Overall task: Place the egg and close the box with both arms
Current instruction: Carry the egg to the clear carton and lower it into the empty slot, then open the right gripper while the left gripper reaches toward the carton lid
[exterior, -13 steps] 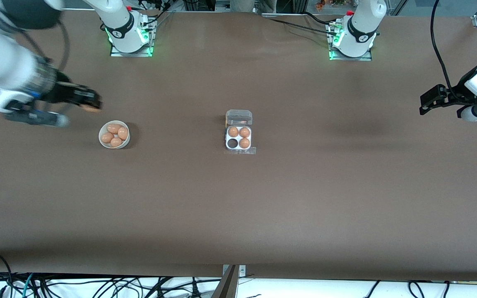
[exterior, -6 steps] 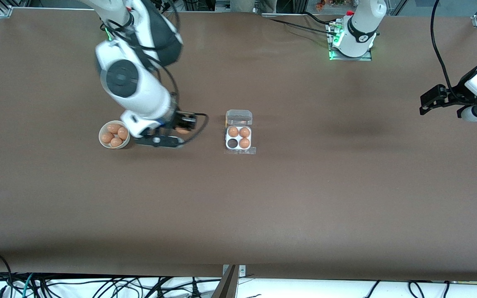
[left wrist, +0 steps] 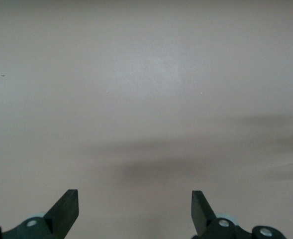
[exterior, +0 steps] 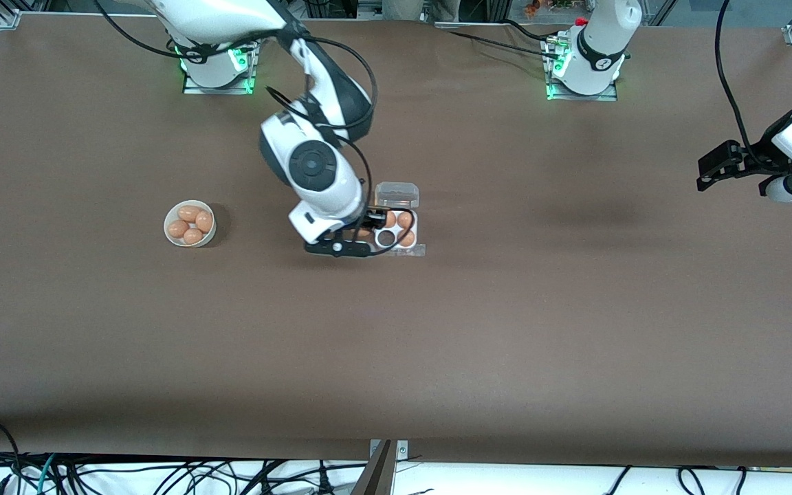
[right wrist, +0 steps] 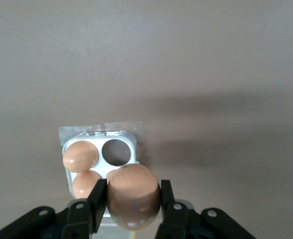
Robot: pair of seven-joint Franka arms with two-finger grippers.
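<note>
**Right gripper holds one egg over the open box; left arm waits**

Two white arms stand at the brown counter [exterior: 437, 330]. The right gripper [exterior: 368, 230] hangs over the box [exterior: 412, 249] at the edge toward the right arm's end of the counter, and its two black fingers [right wrist: 97, 200] are clamped on one orange-brown egg [right wrist: 134, 196], one finger on each side of it. In the right wrist view the held egg sits above the box and partly covers one of the eggs in it.

The box lies near the middle of the counter. Its clear lid [exterior: 397, 194] is folded back, lying farther from the front camera than the whitish tray. The tray has four round cells: three eggs sit in three of them, and one empty cell [right wrist: 116, 152] shows dark, in the row nearer the front camera.

A round white bowl [exterior: 190, 223] stands well apart from the box, toward the right arm's end of the counter. It holds four brown eggs.

The left gripper [left wrist: 135, 211] waits over bare counter at the left arm's end, its two fingers spread wide apart with nothing between them.
</note>
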